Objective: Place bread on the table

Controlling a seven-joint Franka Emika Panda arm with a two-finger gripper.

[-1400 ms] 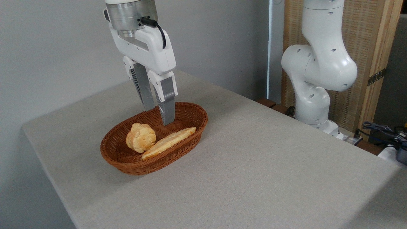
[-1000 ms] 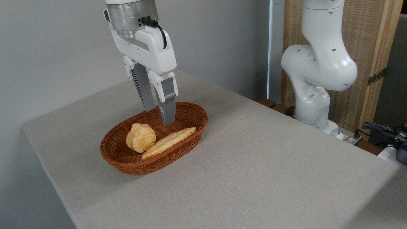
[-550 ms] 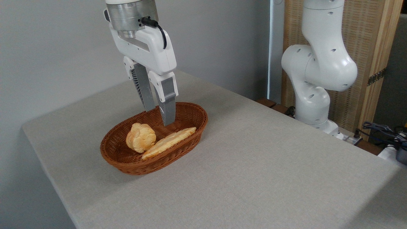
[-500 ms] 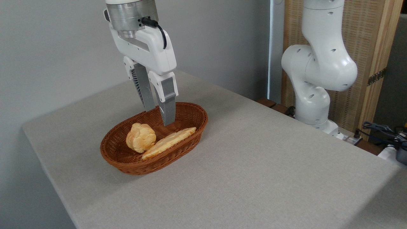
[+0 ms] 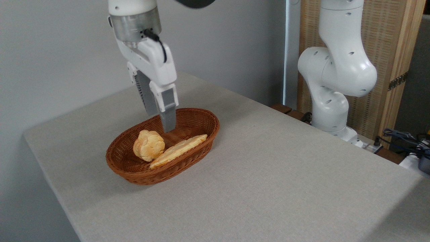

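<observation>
Bread point(image 5: 149, 145), the small knobbly golden bun, lay inside the oval wicker basket point(image 5: 196, 116), toward the basket's left half, with its side against the long pale braided loaf point(image 5: 179, 149) that stretched across the basket's right half. Nothing of the task had been completed: the bun had not been lifted, and the grey table point(image 5: 268, 168) around the basket carried no bread. The claw point(image 5: 160, 121) hung over the back of the basket, above and a little right of the bun, touching neither bun nor loaf. Its two grey fingers point(image 5: 168, 116) stood fully parted and held nothing. By my judgement, every step remained: lowering into the basket over the bun, closing on it, raising it clear of the basket's rim, and setting it on bare table beside the basket.
</observation>
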